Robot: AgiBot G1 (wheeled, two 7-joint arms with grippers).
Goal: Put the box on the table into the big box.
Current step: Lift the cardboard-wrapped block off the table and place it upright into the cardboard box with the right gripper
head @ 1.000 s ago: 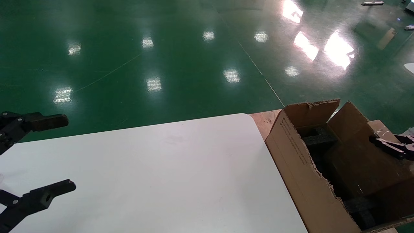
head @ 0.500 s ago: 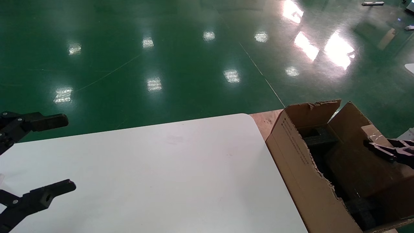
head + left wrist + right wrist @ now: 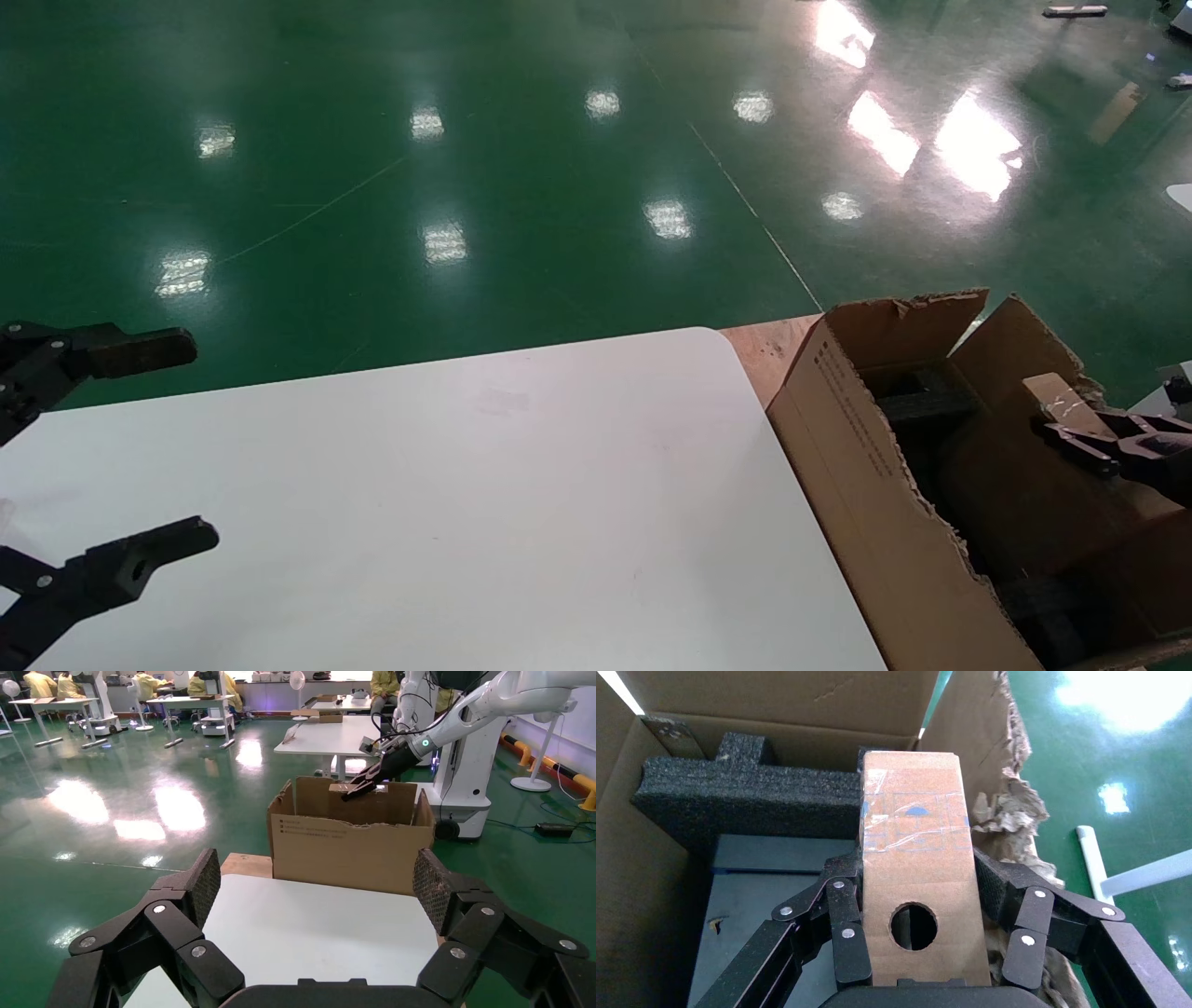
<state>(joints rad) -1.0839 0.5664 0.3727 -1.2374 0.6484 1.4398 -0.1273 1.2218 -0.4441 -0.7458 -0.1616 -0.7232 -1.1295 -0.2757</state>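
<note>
Over big box (image 3: 866, 485), right tool (image 3: 916, 874) gripping box (image 3: 916, 846)

Around me the floor (image 3: 484, 168) is glossy green, with bright patches of reflected light (image 3: 968, 140) and thin seam lines (image 3: 754, 224) running across it. From my left wrist I see a large open hall: white worktables (image 3: 337, 738) farther off, more tables (image 3: 186, 702) along the far side, and people in yellow tops (image 3: 151, 683) seated there. A pedestal fan (image 3: 297, 679) stands at the back. A yellow-and-black barrier (image 3: 562, 769) lines one edge, beside a white round-based stand (image 3: 535, 769).
</note>
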